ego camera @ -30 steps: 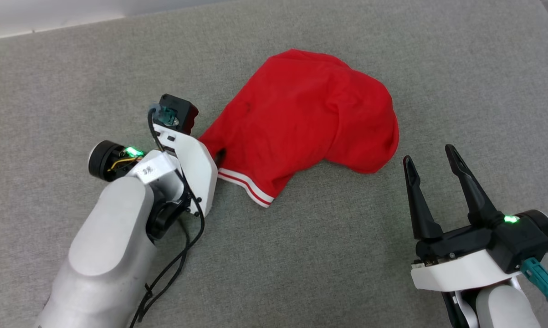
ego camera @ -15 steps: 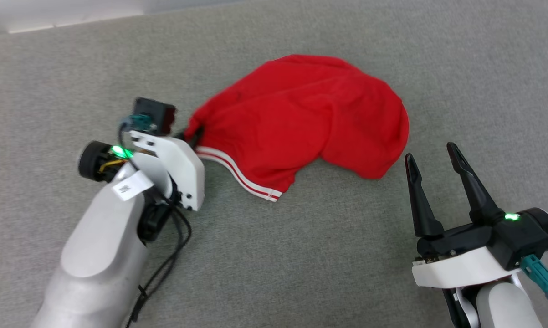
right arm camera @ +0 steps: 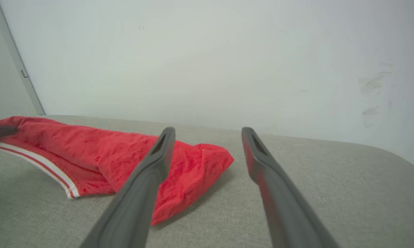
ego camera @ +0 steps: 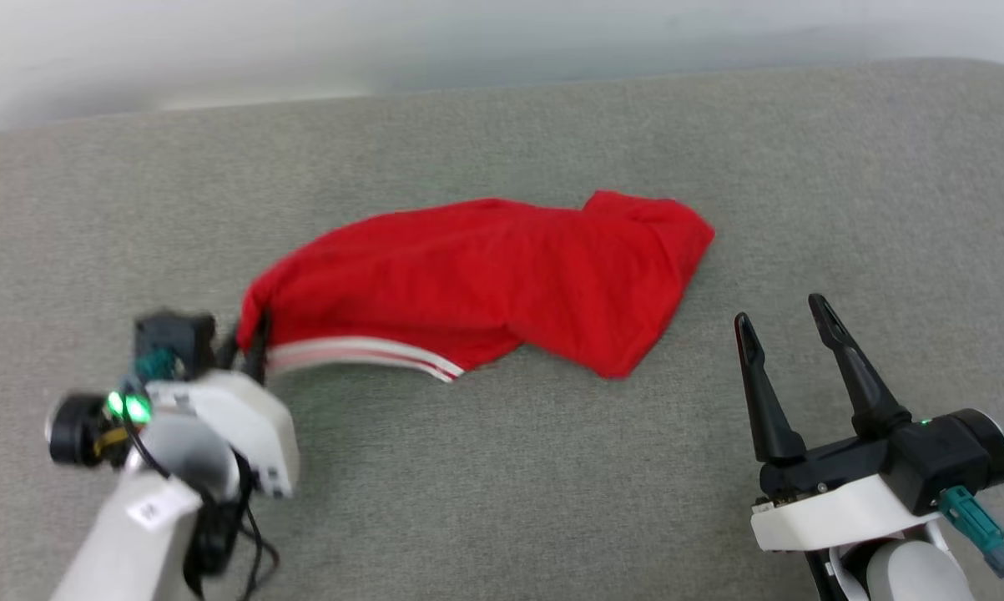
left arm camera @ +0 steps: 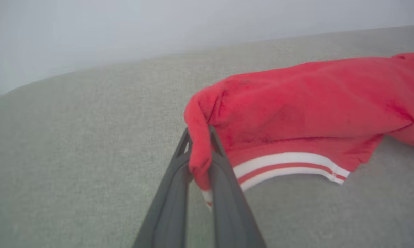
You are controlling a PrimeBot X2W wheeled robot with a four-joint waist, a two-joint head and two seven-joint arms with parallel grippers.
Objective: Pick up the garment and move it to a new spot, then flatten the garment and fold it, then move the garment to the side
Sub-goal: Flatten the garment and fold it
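At the near left, the left gripper (ego camera: 249, 344) pinches the left corner of the garment (ego camera: 485, 275) just above its striped trim (ego camera: 360, 352), its pale forearm slanting from the lower left. The garment lies drawn out rightward on the grey padded surface (ego camera: 502, 501). At the near right, the right gripper (ego camera: 781, 310) sits apart from the cloth, jaws spread, fingers pointing far

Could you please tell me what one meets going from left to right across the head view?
The left gripper → the garment, its left end pinched in that gripper → the right gripper, open and apart from the cloth.
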